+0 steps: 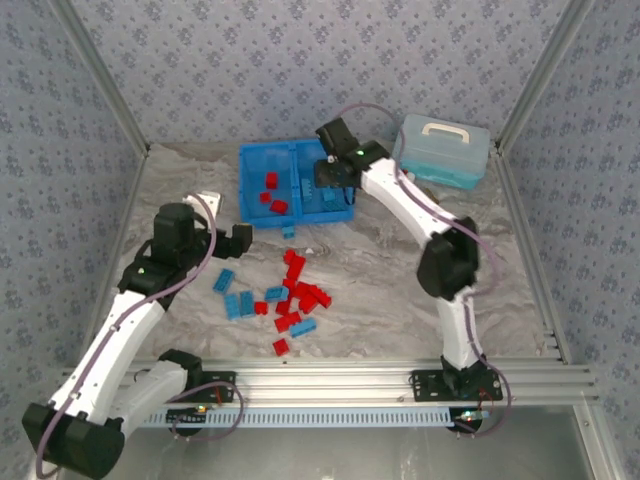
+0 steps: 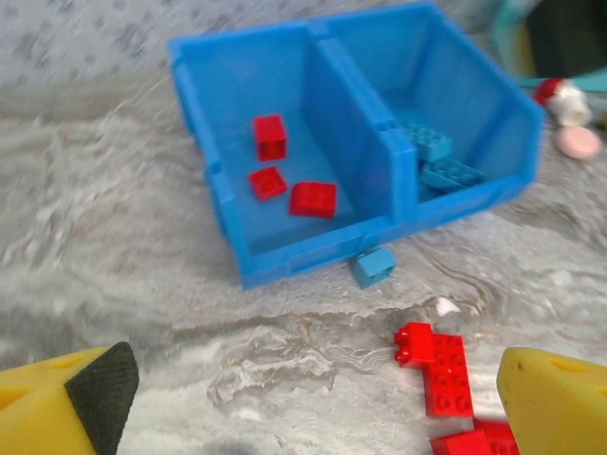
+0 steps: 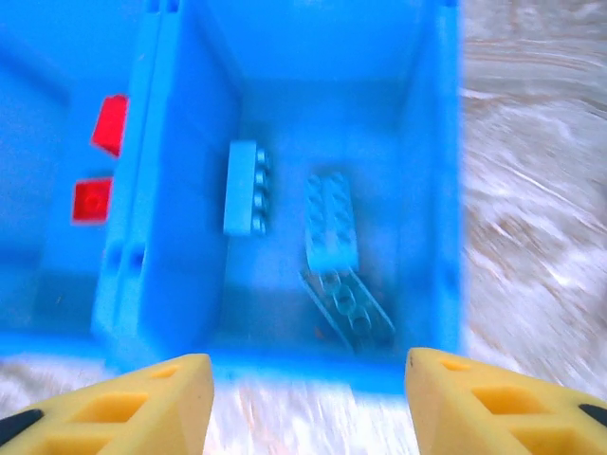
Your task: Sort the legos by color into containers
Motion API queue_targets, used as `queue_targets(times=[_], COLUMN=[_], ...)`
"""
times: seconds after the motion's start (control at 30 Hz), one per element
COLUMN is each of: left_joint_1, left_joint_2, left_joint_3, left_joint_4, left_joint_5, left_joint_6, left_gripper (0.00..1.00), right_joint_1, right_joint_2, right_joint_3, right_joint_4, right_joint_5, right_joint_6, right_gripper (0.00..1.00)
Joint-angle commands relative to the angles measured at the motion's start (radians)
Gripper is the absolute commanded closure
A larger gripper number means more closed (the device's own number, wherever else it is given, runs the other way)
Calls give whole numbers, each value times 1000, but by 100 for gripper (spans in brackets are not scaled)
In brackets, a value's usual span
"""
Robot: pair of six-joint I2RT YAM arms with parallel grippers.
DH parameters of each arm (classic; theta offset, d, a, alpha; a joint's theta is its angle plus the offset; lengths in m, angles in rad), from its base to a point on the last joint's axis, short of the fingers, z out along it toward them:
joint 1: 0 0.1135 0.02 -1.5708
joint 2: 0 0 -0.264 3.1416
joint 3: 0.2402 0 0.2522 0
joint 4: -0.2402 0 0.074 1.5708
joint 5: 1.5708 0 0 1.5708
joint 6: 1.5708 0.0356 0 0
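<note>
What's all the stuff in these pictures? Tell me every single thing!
tray: one, bright blue, back of the table.
red legos: three, red, tray's left compartment.
blue legos: three, light blue, right compartment.
loose legos: bunched pile, red and light blue, mid-table.
stray lego: one, light blue, just before the tray.
case: one, pale blue, white handle, right of tray.
small items: two, red-white and pink, beside tray; blurry.
left gripper: one, yellow, open, over the table.
right gripper: one, yellow, open, empty, at right compartment.

glossy plastic legos (image 2: 313, 199) and a smooth plastic tray (image 2: 237, 76) — on a matt table (image 2: 95, 237) surface
</note>
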Motion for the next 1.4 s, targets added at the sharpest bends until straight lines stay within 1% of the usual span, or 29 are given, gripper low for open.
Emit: queue_targets(times=[0.0,0.03,0.07,0.13,0.2,0.27,0.3,0.4,0.47,0.67,0.87,1.03,1.2,1.33,1.37], left_joint_1=[-93,-112,-131,-182,-232,-285,-302,-318,-318,-307,-291,-291,-291,-292,-292], left_joint_2=[7,12,20,67,157,283,358,543,640,838,948,1018,1063,1073,1074], left_joint_3=[26,10,-3,-14,8,77,122,218,262,377,424,446,445,431,425], left_joint_4=[-67,-60,-43,-11,11,-6,-24,-33,-18,-29,1,43,105,126,134], left_joint_5=[-355,-358,-355,-348,-331,-318,-292,-210,-184,-216,-287,-342,-341,-371,-375], left_joint_6=[-380,-448,-496,-593,-617,-604,-593,-589,-589,-568,-560,-539,-529,-540,-538], left_gripper=[5,6,7,9,10,12,12,13,13,13,13,21,27,33,35], right_joint_1=[22,22,20,4,-19,-40,-50,-67,-71,-73,-76,-80,-85,-85,-85], right_joint_2=[-323,-418,-495,-638,-731,-793,-815,-835,-835,-835,-850,-857,-857,-858,-860], right_joint_3=[-252,-358,-428,-575,-664,-722,-742,-765,-768,-772,-779,-777,-780,-780,-782], right_joint_4=[131,164,182,181,157,138,129,107,100,89,81,73,70,67,67], right_joint_5=[9,19,38,79,91,90,88,74,64,47,43,42,41,38,38], right_joint_6=[-20,-20,-13,13,40,52,57,70,77,76,74,67,67,71,72], right_gripper=[35,31,28,21,18,13,12,7,4,1,0,0,0,0,0])
